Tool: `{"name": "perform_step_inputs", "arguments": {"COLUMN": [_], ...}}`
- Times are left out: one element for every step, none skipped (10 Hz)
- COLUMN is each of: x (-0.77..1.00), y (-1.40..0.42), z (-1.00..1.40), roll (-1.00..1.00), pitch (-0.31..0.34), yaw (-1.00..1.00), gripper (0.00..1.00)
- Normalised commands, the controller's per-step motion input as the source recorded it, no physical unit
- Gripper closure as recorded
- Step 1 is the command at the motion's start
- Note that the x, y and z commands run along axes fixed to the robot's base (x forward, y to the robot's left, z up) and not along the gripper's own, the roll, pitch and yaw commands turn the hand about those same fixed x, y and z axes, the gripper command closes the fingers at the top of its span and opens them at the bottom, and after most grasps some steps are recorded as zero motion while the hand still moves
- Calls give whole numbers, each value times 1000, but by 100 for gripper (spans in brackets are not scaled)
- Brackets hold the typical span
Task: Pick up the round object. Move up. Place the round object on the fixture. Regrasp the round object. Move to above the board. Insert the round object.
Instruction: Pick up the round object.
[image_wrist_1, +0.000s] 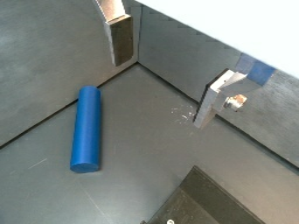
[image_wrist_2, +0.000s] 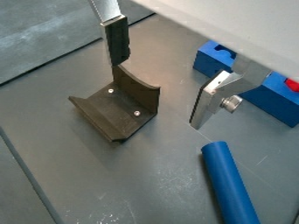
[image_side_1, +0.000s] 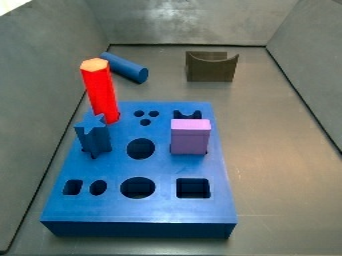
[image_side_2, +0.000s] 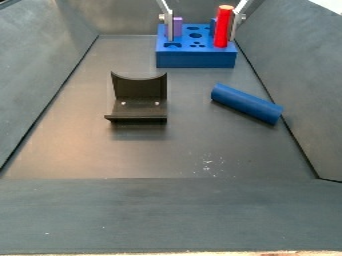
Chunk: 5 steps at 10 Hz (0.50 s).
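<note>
The round object (image_side_1: 127, 69) is a smooth blue cylinder lying flat on the floor beside the fixture, also seen in a side view (image_side_2: 246, 103) and in both wrist views (image_wrist_1: 87, 129) (image_wrist_2: 232, 184). The fixture (image_side_1: 210, 65) is a dark block with a U-shaped notch, empty, also shown from nearer (image_side_2: 136, 98) (image_wrist_2: 117, 109). The board (image_side_1: 134, 222) is a large blue block with cut-out holes (image_side_2: 197, 58). My gripper (image_wrist_1: 163, 92) (image_wrist_2: 159, 92) hangs open and empty above the floor, between the fixture and the cylinder. It is out of one side view, but its fingers show at the top of the other.
A red hexagonal peg (image_side_1: 100, 88), a short blue star peg (image_side_1: 92, 135) and a purple square block (image_side_1: 191, 136) stand in the board. Grey walls enclose the floor on all sides (image_side_2: 54, 90).
</note>
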Motion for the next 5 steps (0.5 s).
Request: {"name": "perform_step_inputs", "arguments": {"x": [0, -149, -314, -474, -469], "y": [-26, -314, -434, -520, -489], "z": [-120, -183, -289, -420, -609], "roll": [0, 71, 104, 144, 186], "pitch": [0, 0, -20, -54, -37], "yaw": [160, 557, 663, 623, 640], "gripper": [0, 0, 0, 0, 0]}}
